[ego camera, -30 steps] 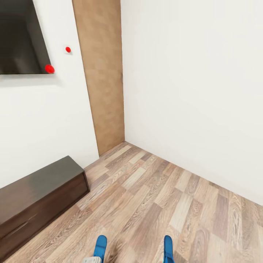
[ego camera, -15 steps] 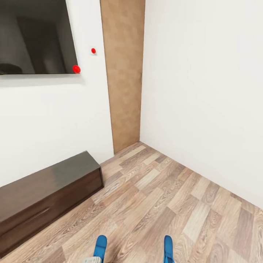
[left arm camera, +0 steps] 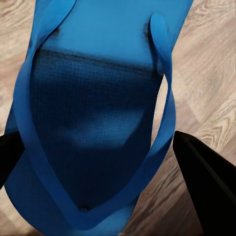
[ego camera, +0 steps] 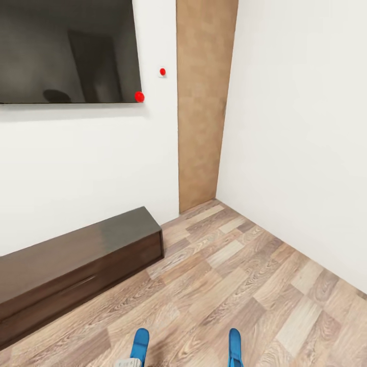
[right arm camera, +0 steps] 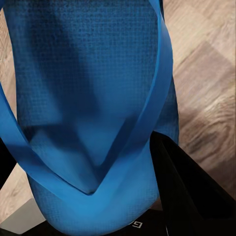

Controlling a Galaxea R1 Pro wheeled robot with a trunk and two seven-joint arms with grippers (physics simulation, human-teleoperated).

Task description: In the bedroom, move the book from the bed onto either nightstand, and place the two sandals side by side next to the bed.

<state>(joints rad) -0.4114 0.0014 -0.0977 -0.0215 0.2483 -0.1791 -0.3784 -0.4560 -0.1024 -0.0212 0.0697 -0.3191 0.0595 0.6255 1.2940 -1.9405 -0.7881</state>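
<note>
Two bright blue sandals are off the floor, one in each gripper. In the left wrist view, one sandal (left arm camera: 93, 113) with its thong straps lies between the two black fingers (left arm camera: 201, 182) of my left gripper (left arm camera: 101, 164), which is shut on it. My right gripper (right arm camera: 93, 184) is shut on the other sandal (right arm camera: 88, 88). In the head view their tips poke up at the bottom edge, the left sandal (ego camera: 140, 342) and the right sandal (ego camera: 235, 344), above the wood-plank floor. The book, the bed and the nightstand are out of view.
A long dark wooden bench (ego camera: 76, 265) runs along the white wall at the left. Above it hangs a dark screen (ego camera: 66, 51). A brown wooden door (ego camera: 204, 102) stands in the room's corner. Bare plank floor (ego camera: 244, 275) stretches ahead to the right wall.
The whole head view has shifted: bench, screen and door slid to the right in the picture, so the camera turned left. Both sandals stay held at the same spots.
</note>
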